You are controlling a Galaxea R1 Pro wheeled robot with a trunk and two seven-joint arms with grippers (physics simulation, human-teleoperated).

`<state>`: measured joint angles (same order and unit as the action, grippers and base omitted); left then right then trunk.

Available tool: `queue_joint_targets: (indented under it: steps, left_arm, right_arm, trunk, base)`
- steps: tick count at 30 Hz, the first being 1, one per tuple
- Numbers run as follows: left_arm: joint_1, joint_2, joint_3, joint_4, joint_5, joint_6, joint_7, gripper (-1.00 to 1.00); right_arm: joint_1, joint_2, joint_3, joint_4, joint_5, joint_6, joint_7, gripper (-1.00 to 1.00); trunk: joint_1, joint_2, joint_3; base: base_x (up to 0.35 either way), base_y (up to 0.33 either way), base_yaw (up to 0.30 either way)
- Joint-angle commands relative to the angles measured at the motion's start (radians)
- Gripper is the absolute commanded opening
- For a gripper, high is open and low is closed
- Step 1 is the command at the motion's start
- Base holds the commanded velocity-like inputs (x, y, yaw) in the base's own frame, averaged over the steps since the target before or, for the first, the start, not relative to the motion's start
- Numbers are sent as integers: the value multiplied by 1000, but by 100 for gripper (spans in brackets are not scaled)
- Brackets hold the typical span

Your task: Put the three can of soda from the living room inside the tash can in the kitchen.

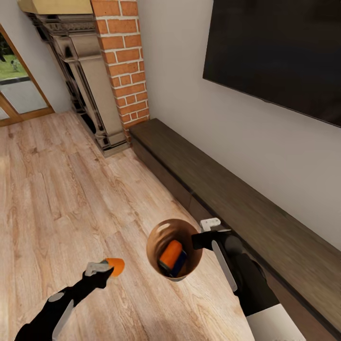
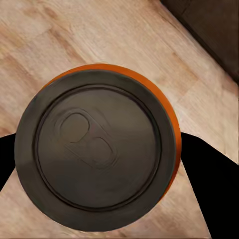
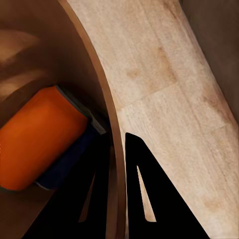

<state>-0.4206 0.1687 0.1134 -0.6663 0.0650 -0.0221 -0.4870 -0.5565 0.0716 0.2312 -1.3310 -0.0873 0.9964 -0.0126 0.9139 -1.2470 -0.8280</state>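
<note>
Two soda cans lie inside the trash can [image 1: 152, 246], whose rim the right gripper [image 1: 204, 233] pinches near the cabinet [image 1: 246, 208]. Left gripper [image 1: 105, 268] clamps another can [image 1: 116, 266], left of it.

A home living room: red brick fireplace [image 1: 124, 66], large black wall television [image 1: 279, 52], long low dark-brown cabinet [image 1: 227, 194], light wood floor [image 1: 61, 199], glazed door [image 1: 16, 90]

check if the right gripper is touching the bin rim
Touching: in the right wrist view the right gripper has its jaws either side of the trash can wall, clamping it.
</note>
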Motion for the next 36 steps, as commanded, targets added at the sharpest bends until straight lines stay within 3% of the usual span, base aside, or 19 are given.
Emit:
queue_joint_targets:
  steps: [1, 2, 3, 5, 7, 10, 14, 17, 21, 26, 36]
  left_arm:
    - [0, 7, 17, -11, 2, 10, -44, -100]
    - [0, 18, 60, -31, 6, 36, -125, -100]
    - [0, 23, 81, -41, 7, 53, -161, -100]
    - [0, 45, 151, -90, 10, 142, -292, -100]
    - [0, 67, 179, -120, 11, 202, -386, -100]
    - [0, 101, 199, -150, 12, 253, -530, -100]
    - [0, 130, 206, -161, 14, 273, -660, -100]
    - [0, 140, 208, -164, 15, 297, -730, -100]
    - [0, 148, 209, -201, 15, 395, -870, -100]
    - [0, 150, 205, -220, 17, 448, -971, -100]
    - [0, 150, 201, -225, 18, 494, -1084, -100]
  right_arm:
    - [0, 0, 0, 1, -23, -1, 5, -100]
    - [0, 0, 1, 11, -23, -2, 5, -100]
    - [0, 0, 1, 18, -23, -3, 5, -100]
    - [0, 0, 2, 53, -21, -22, 5, -100]
    - [0, 1, 2, 71, -21, -45, 5, -100]
    - [0, 1, 2, 105, -20, -66, 5, -100]
    - [0, 2, 13, 141, -20, -104, 5, -100]
    - [0, 2, 33, 170, -20, -130, 5, -100]
    - [0, 2, 47, 197, -20, -146, 5, -100]
    - [0, 2, 49, 206, -20, -172, 5, -100]
    - [-1, 3, 51, 247, -20, -199, 5, -100]
  trunk:
    - [0, 0, 0]
    - [0, 0, 0]
    - [0, 0, 0]
    - [0, 0, 0]
    - [0, 0, 0]
    - [0, 0, 0]
    - [0, 0, 0]
    - [0, 0, 0]
    - [0, 0, 0]
    - [0, 0, 0]
    - [0, 0, 0]
  base:
    - [0, 0, 0]
    - [0, 0, 0]
    - [0, 0, 0]
    - [0, 0, 0]
    - [0, 0, 0]
    - [0, 0, 0]
    - [0, 0, 0]
    - [0, 0, 0]
    - [0, 0, 0]
    - [0, 0, 0]
    - [0, 0, 0]
